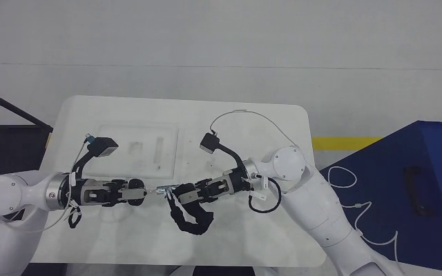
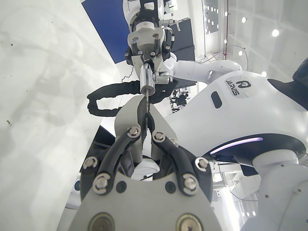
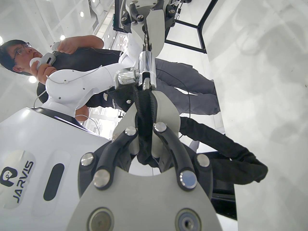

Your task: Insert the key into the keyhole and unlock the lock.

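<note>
A chrome lock (image 2: 147, 80) with a black fabric-covered cable loop (image 2: 105, 102) hangs above the table's front middle. My right gripper (image 3: 144, 90) is shut on the lock (image 3: 146, 70) at its cable end. My left gripper (image 2: 145, 111) is shut on a thin key (image 2: 146, 102), whose tip meets the keyhole on the lock's round end face. In the top view the left gripper (image 1: 141, 194) and the right gripper (image 1: 181, 193) face each other, with the key and lock (image 1: 168, 192) between them. The cable loop (image 1: 192, 219) droops below the right gripper.
A clear shallow tray (image 1: 141, 148) lies on the white table (image 1: 276, 124) behind the left arm. The table's right and back parts are bare. A blue box stands on the floor to the right.
</note>
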`<state>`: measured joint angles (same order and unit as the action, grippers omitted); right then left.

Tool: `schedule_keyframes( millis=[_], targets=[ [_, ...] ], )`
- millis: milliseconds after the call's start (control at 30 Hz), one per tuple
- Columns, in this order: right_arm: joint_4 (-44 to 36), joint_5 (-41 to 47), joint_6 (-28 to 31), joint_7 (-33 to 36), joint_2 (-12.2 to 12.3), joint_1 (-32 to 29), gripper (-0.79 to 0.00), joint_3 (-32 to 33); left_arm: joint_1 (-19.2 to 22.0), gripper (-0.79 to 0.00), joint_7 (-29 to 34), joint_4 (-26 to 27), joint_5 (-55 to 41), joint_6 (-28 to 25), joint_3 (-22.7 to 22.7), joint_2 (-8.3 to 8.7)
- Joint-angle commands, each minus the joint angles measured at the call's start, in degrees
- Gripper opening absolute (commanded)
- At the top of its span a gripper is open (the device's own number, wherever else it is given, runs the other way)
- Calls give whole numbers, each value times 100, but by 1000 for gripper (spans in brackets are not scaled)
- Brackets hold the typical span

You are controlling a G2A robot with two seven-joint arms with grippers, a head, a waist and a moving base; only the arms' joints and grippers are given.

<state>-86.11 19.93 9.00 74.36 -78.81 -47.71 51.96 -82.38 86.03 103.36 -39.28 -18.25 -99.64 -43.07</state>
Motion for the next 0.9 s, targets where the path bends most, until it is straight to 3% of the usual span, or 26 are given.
schedule_keyframes(
  millis=[0, 867],
  targets=[
    [0, 0, 0, 0, 0, 0, -785, 0, 0, -785, 0, 0, 0, 0, 0, 0],
    [-137, -3, -94, -213, 24, -127, -785, 40, 4, -785, -71, 61, 55, -47, -7, -3]
  ],
)
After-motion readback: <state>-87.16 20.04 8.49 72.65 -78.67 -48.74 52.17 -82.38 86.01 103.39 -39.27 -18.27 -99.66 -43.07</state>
